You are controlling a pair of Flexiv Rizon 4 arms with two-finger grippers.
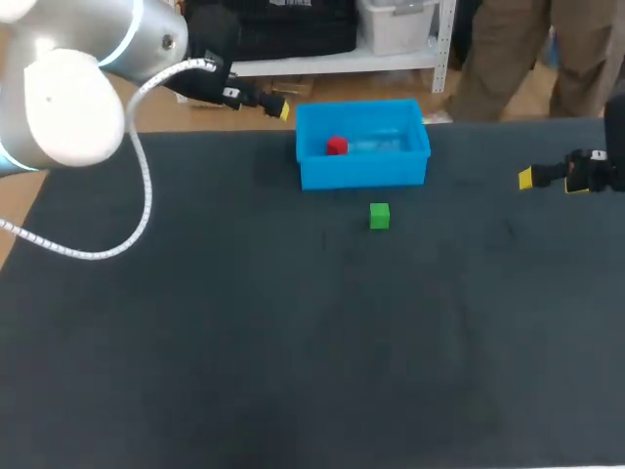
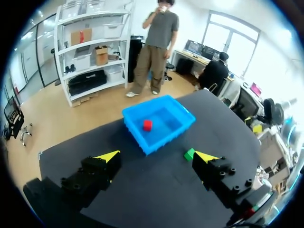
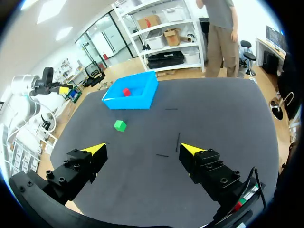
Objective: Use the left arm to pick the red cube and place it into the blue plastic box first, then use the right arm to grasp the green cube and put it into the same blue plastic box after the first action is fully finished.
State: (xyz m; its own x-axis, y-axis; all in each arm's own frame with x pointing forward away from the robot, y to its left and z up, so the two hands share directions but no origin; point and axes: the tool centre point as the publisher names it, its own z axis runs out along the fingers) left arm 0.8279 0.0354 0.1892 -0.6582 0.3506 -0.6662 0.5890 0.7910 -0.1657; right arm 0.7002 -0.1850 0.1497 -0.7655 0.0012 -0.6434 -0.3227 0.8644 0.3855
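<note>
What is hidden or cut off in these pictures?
Head view: the left gripper and right gripper are seen side-on, so their finger gap cannot be read there.
Head view: the picture's edge cuts off the right arm.
Left wrist view: a yellow fingertip seems to cover one edge of the green cube.

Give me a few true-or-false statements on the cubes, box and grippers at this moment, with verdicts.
1. The red cube lies inside the box. True.
2. The green cube is in the box too. False: it sits on the table, outside the box's front wall.
3. The left gripper is shut on the red cube. False: it is open and empty, away from the box.
4. The right gripper is open, well apart from the green cube. True.
</note>
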